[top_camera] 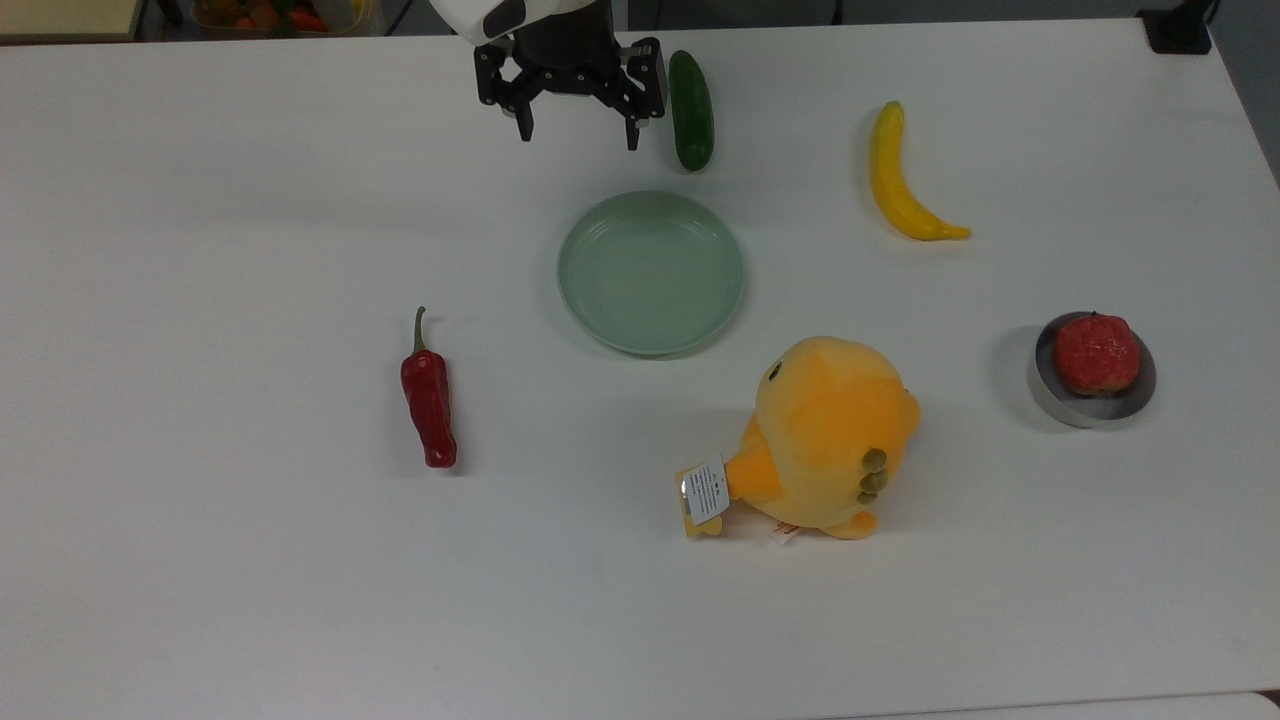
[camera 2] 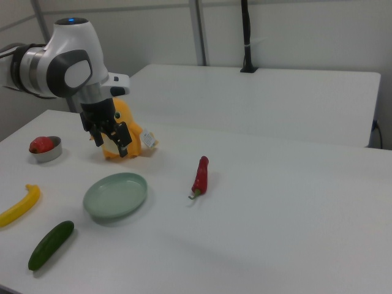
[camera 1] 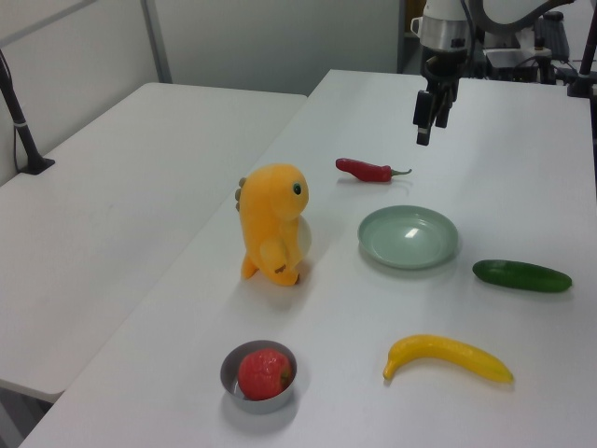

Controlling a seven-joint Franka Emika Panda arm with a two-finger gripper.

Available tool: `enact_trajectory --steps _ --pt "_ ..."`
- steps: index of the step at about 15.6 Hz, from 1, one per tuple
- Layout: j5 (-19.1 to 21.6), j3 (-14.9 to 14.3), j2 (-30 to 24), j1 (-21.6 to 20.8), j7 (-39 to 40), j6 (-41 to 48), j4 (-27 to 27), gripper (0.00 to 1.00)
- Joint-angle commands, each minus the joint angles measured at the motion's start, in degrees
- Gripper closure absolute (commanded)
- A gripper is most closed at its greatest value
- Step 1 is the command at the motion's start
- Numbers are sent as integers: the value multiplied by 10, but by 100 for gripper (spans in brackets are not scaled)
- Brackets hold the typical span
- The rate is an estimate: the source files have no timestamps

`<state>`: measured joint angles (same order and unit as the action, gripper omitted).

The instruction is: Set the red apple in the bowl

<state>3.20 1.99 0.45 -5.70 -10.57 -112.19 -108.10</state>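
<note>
The white tabletop (top_camera: 200, 560) carries everything here, and most of its surface is bare. The arm reaches in from the top view's upper edge, and its tool (top_camera: 577, 133) hangs above the tabletop with the two fingers spread well apart and nothing between them; in the left view the tool (camera 1: 428, 122) sits high at the far end, above the chili.

Next in size is the orange plush toy (top_camera: 825, 435), standing upright near the middle, then the pale green plate (top_camera: 651, 272) lying flat just below the tool in the top view. A yellow banana (top_camera: 897, 175) and a dark green cucumber (top_camera: 691, 108) lie toward the top view's upper right, the cucumber just beside the tool. A red chili pepper (top_camera: 429, 402) lies apart on the top view's left.

The bowl (top_camera: 1060, 405) stands near the top view's right edge, well apart from the tool, and the red apple (top_camera: 1096, 353) already rests inside it, filling most of it; the left view shows the same, apple (camera 1: 265, 372) within the bowl (camera 1: 229, 373) at the near end.

The relation that matters: from the tool, the apple lies far toward the top view's lower right, past the plate and the plush toy. With the apple seated in the bowl and the tool empty, the task looks complete, so no further reach seems called for.
</note>
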Motion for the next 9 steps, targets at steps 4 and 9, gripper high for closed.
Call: enact_trajectory --steps 4,9 --pt "-20 -10 -12 -14 39 36 -4 0" --pt "-21 -9 -12 -14 72 46 -4 0"
